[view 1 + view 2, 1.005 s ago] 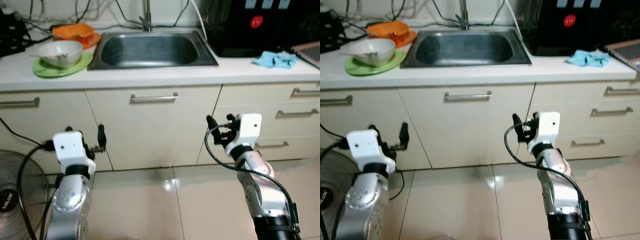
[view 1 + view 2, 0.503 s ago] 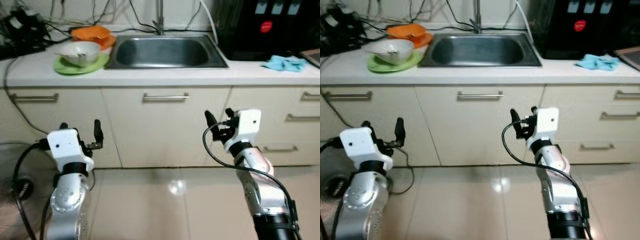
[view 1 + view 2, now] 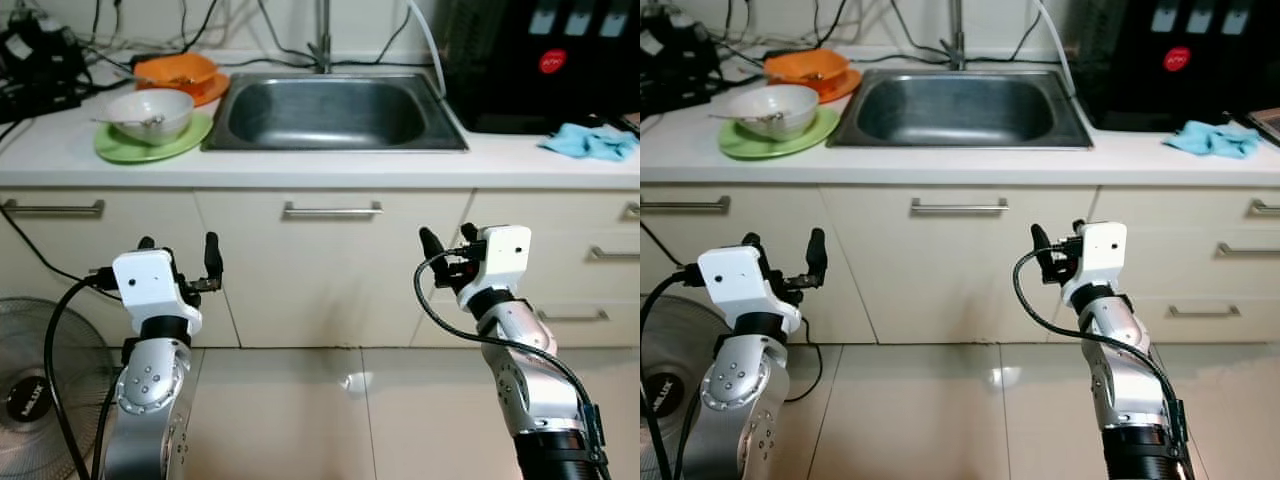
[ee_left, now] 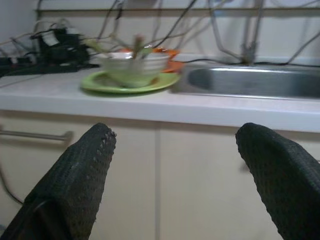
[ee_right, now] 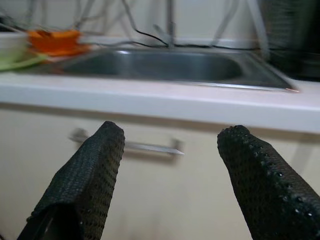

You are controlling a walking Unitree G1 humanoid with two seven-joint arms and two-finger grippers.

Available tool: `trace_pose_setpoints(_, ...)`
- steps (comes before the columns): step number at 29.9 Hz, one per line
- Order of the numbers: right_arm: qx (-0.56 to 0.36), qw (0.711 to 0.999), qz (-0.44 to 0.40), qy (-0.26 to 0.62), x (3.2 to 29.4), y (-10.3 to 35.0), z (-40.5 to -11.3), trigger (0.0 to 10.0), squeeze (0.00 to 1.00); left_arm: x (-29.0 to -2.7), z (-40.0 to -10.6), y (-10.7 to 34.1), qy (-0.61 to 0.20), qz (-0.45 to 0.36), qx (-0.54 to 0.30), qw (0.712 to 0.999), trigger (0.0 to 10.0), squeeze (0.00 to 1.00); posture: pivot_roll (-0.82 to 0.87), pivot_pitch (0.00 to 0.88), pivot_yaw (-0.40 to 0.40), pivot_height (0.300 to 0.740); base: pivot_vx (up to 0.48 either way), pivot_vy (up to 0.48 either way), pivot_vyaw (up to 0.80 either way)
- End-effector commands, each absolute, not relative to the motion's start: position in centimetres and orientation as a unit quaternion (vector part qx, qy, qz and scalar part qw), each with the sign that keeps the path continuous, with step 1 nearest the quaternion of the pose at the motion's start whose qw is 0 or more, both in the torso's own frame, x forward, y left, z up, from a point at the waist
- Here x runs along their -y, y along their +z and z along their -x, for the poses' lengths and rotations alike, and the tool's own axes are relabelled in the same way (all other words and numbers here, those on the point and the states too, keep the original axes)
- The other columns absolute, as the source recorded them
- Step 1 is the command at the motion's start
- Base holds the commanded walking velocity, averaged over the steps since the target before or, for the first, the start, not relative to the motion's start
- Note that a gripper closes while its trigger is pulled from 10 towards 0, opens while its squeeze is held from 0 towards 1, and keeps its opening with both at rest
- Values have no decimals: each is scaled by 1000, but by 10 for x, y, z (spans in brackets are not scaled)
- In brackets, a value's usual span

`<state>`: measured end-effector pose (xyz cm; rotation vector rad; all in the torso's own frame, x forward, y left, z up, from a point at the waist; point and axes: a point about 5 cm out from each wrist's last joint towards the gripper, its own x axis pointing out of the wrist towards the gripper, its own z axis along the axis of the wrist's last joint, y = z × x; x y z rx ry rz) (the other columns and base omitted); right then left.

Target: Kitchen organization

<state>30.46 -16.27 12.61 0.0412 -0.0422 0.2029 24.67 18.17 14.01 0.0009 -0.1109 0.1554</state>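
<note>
A white bowl (image 3: 150,112) with a utensil in it sits on a green plate (image 3: 120,150) at the left of the white counter (image 3: 300,170). Behind it is an orange bowl (image 3: 178,72) on an orange plate. The steel sink (image 3: 335,110) is in the middle, its basin bare. My left gripper (image 3: 180,255) is open and holds nothing, raised in front of the lower cabinets below the plate. My right gripper (image 3: 448,240) is open too, level with the cabinet fronts under the sink's right side. The left wrist view looks between its fingers (image 4: 75,175) at the bowl (image 4: 132,67).
A blue cloth (image 3: 592,142) lies on the counter at the right, before a black appliance (image 3: 540,60) with a red button. Black devices and cables (image 3: 40,70) crowd the back left. A floor fan (image 3: 30,390) stands at my left. Cabinet handles (image 3: 332,211) stick out.
The whole picture has shifted because the camera moved; the counter and sink now sit more centred. Both grippers stay open and raised before the cabinets.
</note>
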Motion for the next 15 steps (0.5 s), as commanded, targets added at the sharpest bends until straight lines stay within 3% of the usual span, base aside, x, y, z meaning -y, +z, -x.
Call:
trace_pose_setpoints(1, 33, 993, -12, 111, 159, 131, -305, 10000, 0, -185, -247, 141, 86, -5, 53, 995, 10000, 0, -30, 13, 16, 740, 461, 0, 0)
trace_pose_setpoints(15, 50, 991, 1, 125, 155, 139, -305, 10000, 0, -180, -248, 144, 81, -12, 64, 995, 10000, 0, -36, 17, 10, 740, 465, 0, 0)
